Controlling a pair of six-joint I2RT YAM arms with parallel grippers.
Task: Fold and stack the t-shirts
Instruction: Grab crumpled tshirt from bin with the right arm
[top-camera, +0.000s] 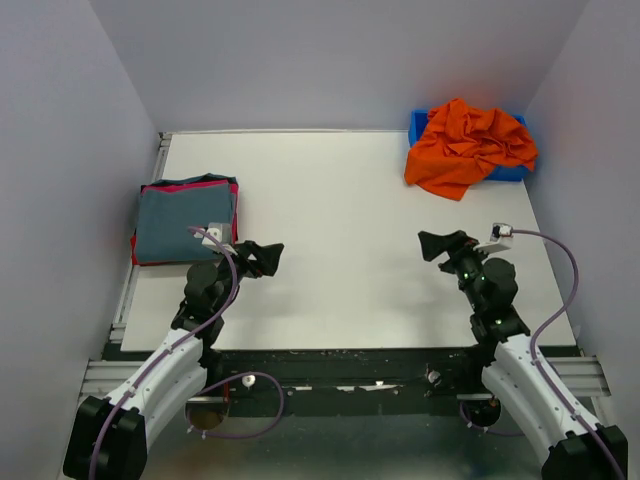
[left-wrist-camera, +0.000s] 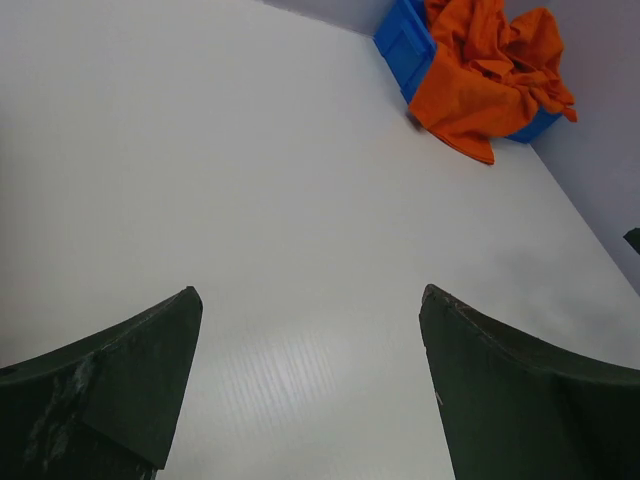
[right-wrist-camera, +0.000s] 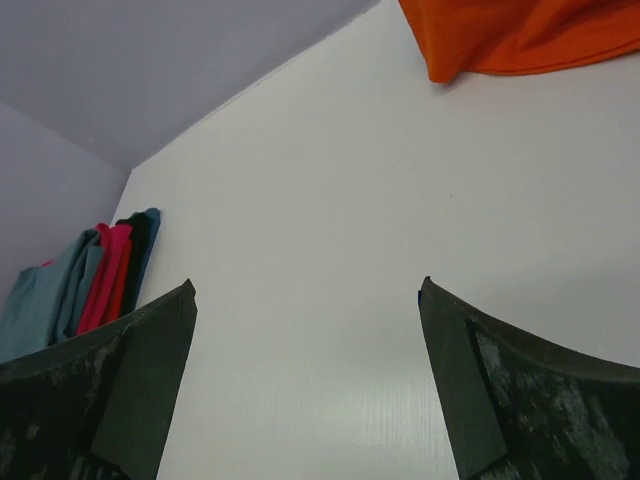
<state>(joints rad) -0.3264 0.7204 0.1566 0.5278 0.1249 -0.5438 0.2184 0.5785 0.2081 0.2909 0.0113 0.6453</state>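
A folded stack of t-shirts (top-camera: 185, 222), grey-blue on top with red-pink edges under it, lies at the table's left edge; it shows edge-on in the right wrist view (right-wrist-camera: 90, 280). A crumpled bright orange t-shirt (top-camera: 468, 145) spills out of a blue plastic bin at the back right, also in the left wrist view (left-wrist-camera: 490, 70) and the right wrist view (right-wrist-camera: 520, 35). My left gripper (top-camera: 268, 257) is open and empty beside the stack's near right corner. My right gripper (top-camera: 437, 245) is open and empty over bare table, well short of the orange shirt.
The blue bin (top-camera: 418, 124) stands in the back right corner against the wall (left-wrist-camera: 405, 45). Grey walls close in the white table (top-camera: 330, 230) on three sides. A metal rail (top-camera: 350, 375) runs along the near edge by the arm bases.
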